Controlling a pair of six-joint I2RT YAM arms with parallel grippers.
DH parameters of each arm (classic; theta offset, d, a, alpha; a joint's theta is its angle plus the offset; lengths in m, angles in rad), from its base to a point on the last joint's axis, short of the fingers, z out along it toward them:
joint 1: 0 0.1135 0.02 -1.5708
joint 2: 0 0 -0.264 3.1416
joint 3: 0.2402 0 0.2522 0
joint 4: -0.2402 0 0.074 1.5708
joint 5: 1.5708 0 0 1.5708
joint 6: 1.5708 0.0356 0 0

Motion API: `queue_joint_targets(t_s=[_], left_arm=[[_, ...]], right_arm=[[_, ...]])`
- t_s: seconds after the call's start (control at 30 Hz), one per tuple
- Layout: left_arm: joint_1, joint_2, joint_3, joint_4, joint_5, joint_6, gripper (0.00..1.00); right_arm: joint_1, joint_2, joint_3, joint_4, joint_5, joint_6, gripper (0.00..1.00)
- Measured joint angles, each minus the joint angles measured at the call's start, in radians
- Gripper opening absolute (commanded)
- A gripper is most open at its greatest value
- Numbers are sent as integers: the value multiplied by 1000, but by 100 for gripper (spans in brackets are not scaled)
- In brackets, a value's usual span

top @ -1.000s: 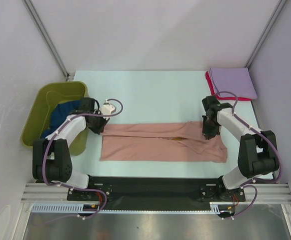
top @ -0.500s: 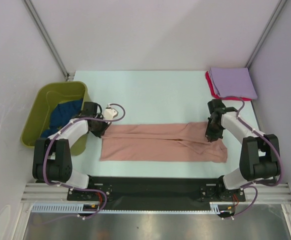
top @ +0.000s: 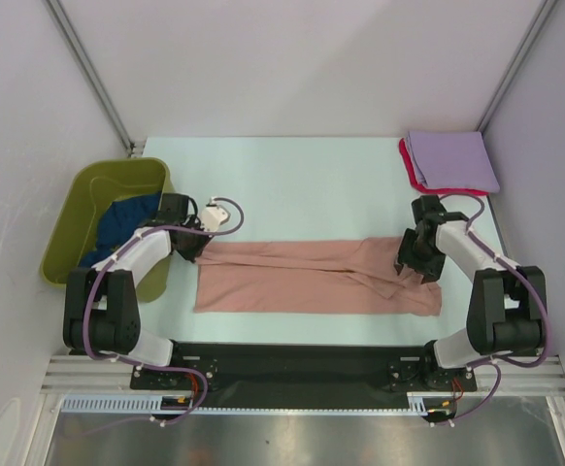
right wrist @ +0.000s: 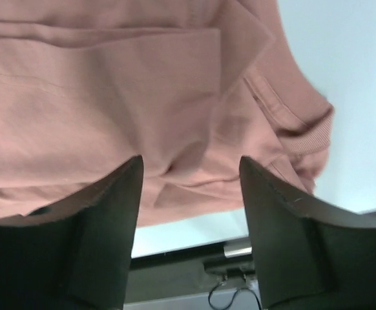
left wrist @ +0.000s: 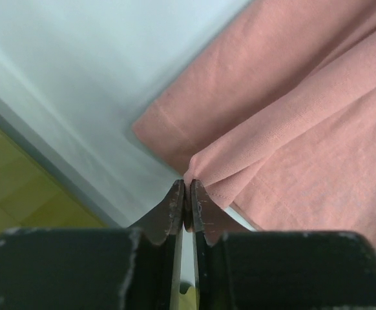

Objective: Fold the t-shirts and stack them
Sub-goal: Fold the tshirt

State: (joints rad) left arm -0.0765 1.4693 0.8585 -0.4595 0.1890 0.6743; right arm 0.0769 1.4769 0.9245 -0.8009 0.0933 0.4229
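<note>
The salmon-pink t-shirt [top: 312,277] lies folded into a long band across the table's near half. My left gripper [top: 197,250] is at its left end, jaws pressed together on a small pinch of cloth [left wrist: 194,165] at the fold's edge. My right gripper [top: 414,262] hovers over the right end by the collar [right wrist: 304,123], open, with nothing between its fingers [right wrist: 110,200]. The lavender t-shirt [top: 452,160] lies folded on the red one [top: 408,163] at the far right corner. The dark blue t-shirt [top: 122,218] sits crumpled in the tub.
An olive-green plastic tub [top: 88,184] stands at the table's left edge, close behind my left arm. A white cable connector [top: 215,214] sticks out by the left wrist. The black base rail [top: 292,364] runs along the near edge.
My right gripper has opened and let go of the pink shirt's right end, sliding slightly rightward. The shirt's upper fold has settled flat. The left gripper barely moved.
</note>
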Motion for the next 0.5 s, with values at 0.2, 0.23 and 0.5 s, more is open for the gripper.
queue_joint_targets(t_s=[0.2, 0.23, 0.5], left_arm=[[0, -6, 0, -68, 9, 47, 14], [0, -8, 0, -74, 8, 53, 14], [0, -11, 2, -90, 9, 69, 15]], right_arm=[[71, -54, 97, -59, 98, 11, 61], [106, -63, 135, -53, 112, 12, 60], [243, 132, 317, 57, 102, 58, 52]])
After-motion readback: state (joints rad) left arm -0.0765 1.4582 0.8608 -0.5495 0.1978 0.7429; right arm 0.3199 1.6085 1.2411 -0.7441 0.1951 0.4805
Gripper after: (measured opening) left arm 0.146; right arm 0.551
